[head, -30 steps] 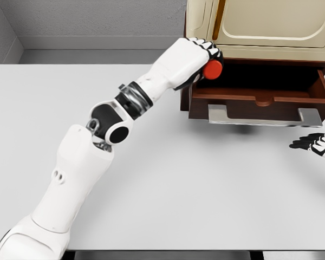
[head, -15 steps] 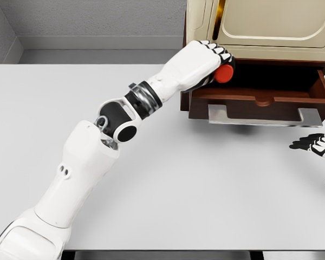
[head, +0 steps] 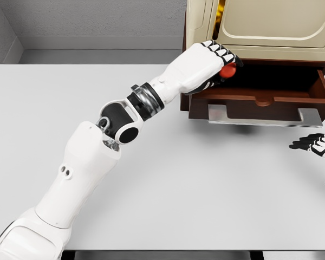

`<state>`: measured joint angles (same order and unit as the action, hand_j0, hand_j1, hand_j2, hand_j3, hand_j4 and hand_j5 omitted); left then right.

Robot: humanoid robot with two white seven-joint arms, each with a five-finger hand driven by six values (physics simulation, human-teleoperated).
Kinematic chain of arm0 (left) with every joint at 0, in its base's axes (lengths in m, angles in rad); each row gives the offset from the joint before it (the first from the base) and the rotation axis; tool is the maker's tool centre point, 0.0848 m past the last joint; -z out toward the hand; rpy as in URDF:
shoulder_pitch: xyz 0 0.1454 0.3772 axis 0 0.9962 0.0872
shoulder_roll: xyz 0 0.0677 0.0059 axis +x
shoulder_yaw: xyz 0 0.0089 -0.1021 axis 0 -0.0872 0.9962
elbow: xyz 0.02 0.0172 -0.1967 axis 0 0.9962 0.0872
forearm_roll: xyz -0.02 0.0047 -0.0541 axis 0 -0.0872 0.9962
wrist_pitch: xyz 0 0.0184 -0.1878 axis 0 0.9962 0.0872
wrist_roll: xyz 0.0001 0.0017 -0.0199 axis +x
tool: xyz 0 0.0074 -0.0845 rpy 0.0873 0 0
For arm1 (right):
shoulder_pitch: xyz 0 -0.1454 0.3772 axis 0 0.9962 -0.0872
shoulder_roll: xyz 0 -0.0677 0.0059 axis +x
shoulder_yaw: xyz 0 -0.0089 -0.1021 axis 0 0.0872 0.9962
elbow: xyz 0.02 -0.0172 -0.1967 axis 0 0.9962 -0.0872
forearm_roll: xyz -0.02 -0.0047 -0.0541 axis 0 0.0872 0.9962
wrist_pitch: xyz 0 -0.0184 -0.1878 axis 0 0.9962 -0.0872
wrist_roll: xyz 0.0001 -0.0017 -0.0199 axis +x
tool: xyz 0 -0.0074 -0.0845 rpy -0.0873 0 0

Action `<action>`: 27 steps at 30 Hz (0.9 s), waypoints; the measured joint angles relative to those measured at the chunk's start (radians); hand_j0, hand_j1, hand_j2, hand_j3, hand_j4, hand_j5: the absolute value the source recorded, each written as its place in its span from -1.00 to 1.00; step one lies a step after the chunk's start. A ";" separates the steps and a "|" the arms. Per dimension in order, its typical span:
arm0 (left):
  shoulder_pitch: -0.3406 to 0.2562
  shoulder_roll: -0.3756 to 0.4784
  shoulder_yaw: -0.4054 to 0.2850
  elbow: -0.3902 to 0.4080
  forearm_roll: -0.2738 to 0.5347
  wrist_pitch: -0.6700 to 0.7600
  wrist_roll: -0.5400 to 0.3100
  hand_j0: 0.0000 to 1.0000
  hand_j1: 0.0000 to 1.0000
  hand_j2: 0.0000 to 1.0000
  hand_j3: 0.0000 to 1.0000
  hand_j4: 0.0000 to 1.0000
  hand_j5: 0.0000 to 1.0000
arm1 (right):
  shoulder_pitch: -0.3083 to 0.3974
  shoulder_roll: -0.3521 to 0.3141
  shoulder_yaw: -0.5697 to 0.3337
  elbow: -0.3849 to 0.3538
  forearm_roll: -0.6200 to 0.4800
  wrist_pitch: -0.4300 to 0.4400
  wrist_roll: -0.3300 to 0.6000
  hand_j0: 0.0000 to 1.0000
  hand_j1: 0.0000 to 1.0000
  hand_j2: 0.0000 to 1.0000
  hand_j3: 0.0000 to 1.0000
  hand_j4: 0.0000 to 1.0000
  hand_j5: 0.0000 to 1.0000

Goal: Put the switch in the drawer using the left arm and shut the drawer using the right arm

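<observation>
Setting: grey walls behind a wide, pale grey table (head: 206,189), seen from the robot's head.
Cabinet: cream-fronted wooden cabinet (head: 271,24) standing on the table's far right part.
Drawer: dark reddish-brown wooden drawer (head: 260,97) pulled out toward the camera, its inside in shadow, with a flat grey metal handle (head: 262,115) across the front.
Left hand: white five-finger left hand (head: 208,62) reaches in from the lower left, over the drawer's left end, fingers curled around the switch.
Switch: small round red switch (head: 228,70), only partly visible under the black-tipped fingers (head: 223,53), held above the drawer's left inner corner; whether it touches the drawer cannot be told.
Right hand: white-and-black right hand (head: 317,144) lies low at the right edge, in front of the drawer and apart from the handle, fingers loosely spread with nothing in them.
</observation>
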<state>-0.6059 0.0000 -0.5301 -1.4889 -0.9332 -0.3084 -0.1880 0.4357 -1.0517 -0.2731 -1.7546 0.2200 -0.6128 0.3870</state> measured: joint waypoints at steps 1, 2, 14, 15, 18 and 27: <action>-0.002 0.000 -0.001 -0.002 0.000 0.000 0.000 0.37 0.37 0.37 0.37 0.37 0.37 | 0.000 0.000 0.000 0.000 0.000 0.000 0.000 0.97 0.97 0.97 0.97 0.97 0.97; -0.005 0.000 -0.002 -0.004 0.000 0.000 0.000 0.37 0.37 0.37 0.37 0.37 0.37 | 0.000 0.000 0.000 0.000 0.000 0.000 0.000 0.97 0.97 0.97 0.97 0.97 0.97; -0.008 0.000 -0.007 -0.010 -0.001 0.000 -0.001 0.51 0.51 0.51 0.51 0.51 0.51 | 0.000 0.001 0.000 0.000 0.000 0.000 0.000 0.96 0.96 0.96 0.96 0.96 0.96; -0.008 0.000 -0.008 -0.010 -0.001 0.000 -0.001 0.51 0.51 0.51 0.51 0.51 0.51 | 0.000 0.001 0.000 0.000 0.000 0.000 0.000 0.97 0.97 0.97 0.97 0.97 0.97; -0.009 0.000 -0.012 -0.011 -0.001 -0.001 -0.001 0.52 0.52 0.52 0.52 0.52 0.52 | 0.000 0.001 0.000 0.000 0.000 0.000 0.000 0.97 0.97 0.97 0.97 0.97 0.97; 0.006 0.000 -0.016 -0.106 0.011 -0.093 -0.001 1.00 1.00 1.00 1.00 1.00 1.00 | -0.002 -0.002 0.000 0.002 -0.002 0.000 0.000 0.76 0.76 0.76 0.76 0.76 0.76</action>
<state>-0.5998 0.0001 -0.5461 -1.5945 -0.9225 -0.4014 -0.1894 0.4341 -1.0540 -0.2731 -1.7522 0.2176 -0.6128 0.3870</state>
